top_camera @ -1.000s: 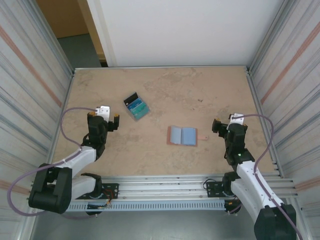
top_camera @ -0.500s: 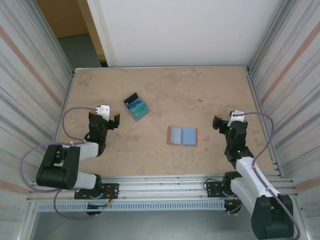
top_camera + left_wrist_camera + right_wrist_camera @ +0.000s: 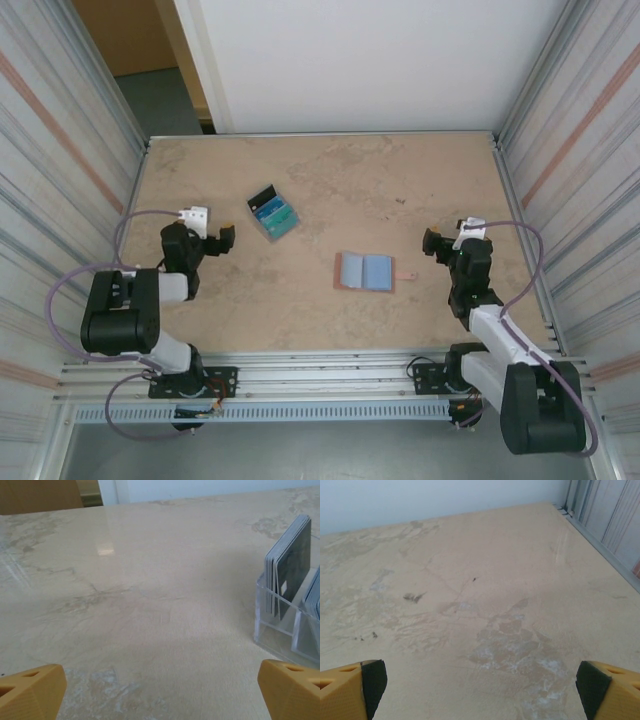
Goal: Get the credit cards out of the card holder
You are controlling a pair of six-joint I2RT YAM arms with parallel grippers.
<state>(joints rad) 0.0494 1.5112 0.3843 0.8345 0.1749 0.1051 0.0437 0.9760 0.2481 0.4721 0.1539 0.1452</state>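
Note:
The card holder (image 3: 363, 271) lies open and flat at mid-table, blue-grey inside with a salmon rim and a small tab on its right edge. Whether cards sit in its pockets I cannot tell. Credit cards (image 3: 273, 214), teal, blue and one black, stand in a small clear stand; the left wrist view has them (image 3: 287, 575) at the right. My left gripper (image 3: 198, 236) (image 3: 160, 692) is open and empty, left of that stand. My right gripper (image 3: 452, 246) (image 3: 480, 687) is open and empty, right of the card holder, over bare table.
The clear stand (image 3: 272, 630) has upright dividers. Corrugated metal walls (image 3: 70, 190) close in both sides, and a white panel (image 3: 360, 60) closes the back. A metal rail (image 3: 320, 365) runs along the near edge by the arm bases.
The left arm has lowered its gripper slightly. The right arm has moved forward a little. Both grippers stayed open; card holder and cards have not moved.

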